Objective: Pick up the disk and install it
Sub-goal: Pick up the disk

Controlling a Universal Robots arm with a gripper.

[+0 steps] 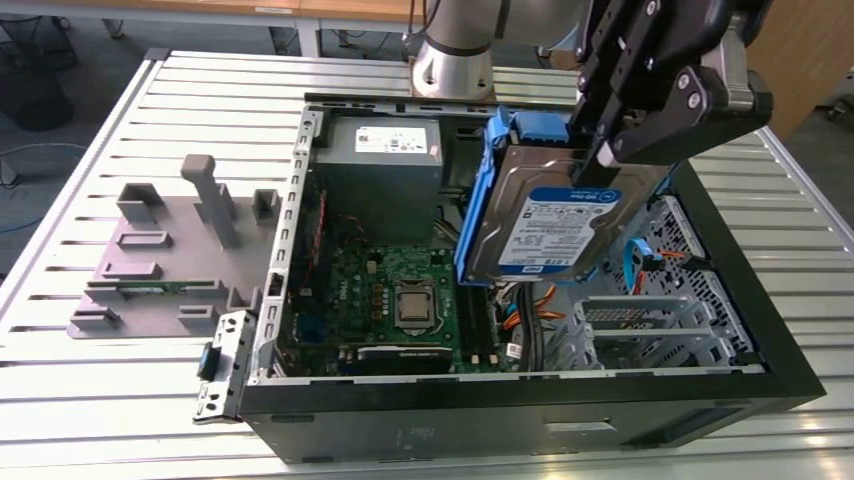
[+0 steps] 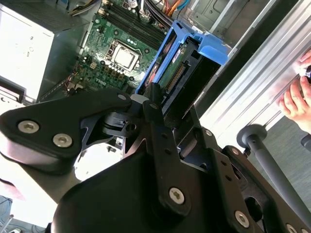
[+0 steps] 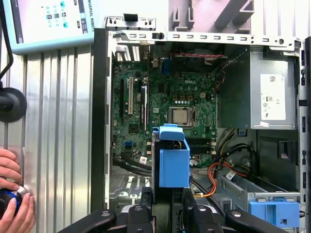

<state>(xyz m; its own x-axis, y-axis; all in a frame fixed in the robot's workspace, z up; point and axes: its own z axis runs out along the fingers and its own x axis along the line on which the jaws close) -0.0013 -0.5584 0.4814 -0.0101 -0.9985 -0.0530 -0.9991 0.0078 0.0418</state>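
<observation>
Exterior view showed the disk off every surface and pinched at its upper end by the gripper, the jaws pressed onto it across its thickness. Its long axis ran steeply downward from the jaws, close to upright and slightly tilted, with the blue carrier framing its edges. The disk hung over the open computer case, its lower end above the gap between the motherboard and the metal drive cage. That cage lay below the disk's lower end and toward the exterior view's right. The single arm already had the disk, so nothing separated jaws from part. What remained was the drop from the lower end to the cage.

In both wrist views the disk appeared edge-on, reaching away from the gripper toward the case interior, with the connector edge visible in the second wrist view.

A white-and-blue label faced the exterior camera; its print was dense and is not read out. The grey power supply in the case's corner bore a white sticker with barcodes. A grey plastic stand sat on the slatted table beside the case, holding a small green circuit board. In the first wrist view a person's hand rested at the table's edge, well apart from the case, near a control pendant.
</observation>
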